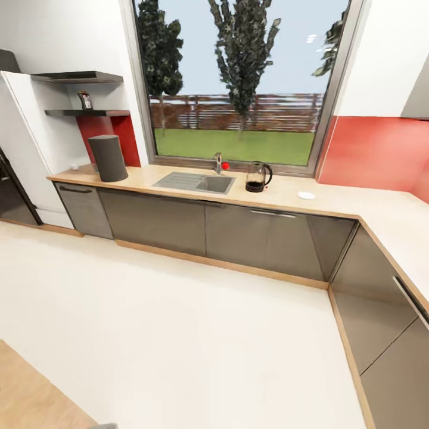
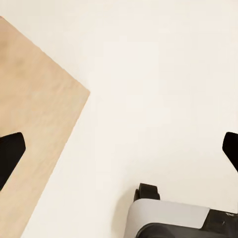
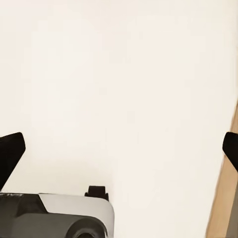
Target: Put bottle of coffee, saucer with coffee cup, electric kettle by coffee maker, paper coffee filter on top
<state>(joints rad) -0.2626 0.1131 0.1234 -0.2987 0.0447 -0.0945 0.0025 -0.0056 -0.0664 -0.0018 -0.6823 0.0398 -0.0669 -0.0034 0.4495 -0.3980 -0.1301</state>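
Observation:
The dark grey coffee maker [image 1: 108,158] stands at the left end of the wooden countertop [image 1: 357,205]. On the lower wall shelf [image 1: 87,112] above it sits the small bottle of coffee [image 1: 86,100]. The glass electric kettle [image 1: 258,177] stands right of the sink, and a white saucer [image 1: 306,195] lies further right. A small white thing [image 1: 74,167] left of the coffee maker is too small to identify. My left gripper [image 2: 120,153] and right gripper [image 3: 120,151] are both open and hold nothing, hanging over the white floor far from the counter.
A sink [image 1: 193,182] with a faucet [image 1: 218,162] sits under the big window. A fridge [image 1: 27,155] stands at the left. The counter turns along the right wall over grey cabinets [image 1: 262,238]. Wide white floor [image 1: 179,322] lies between me and the counter. My base [image 2: 173,220] shows below the grippers.

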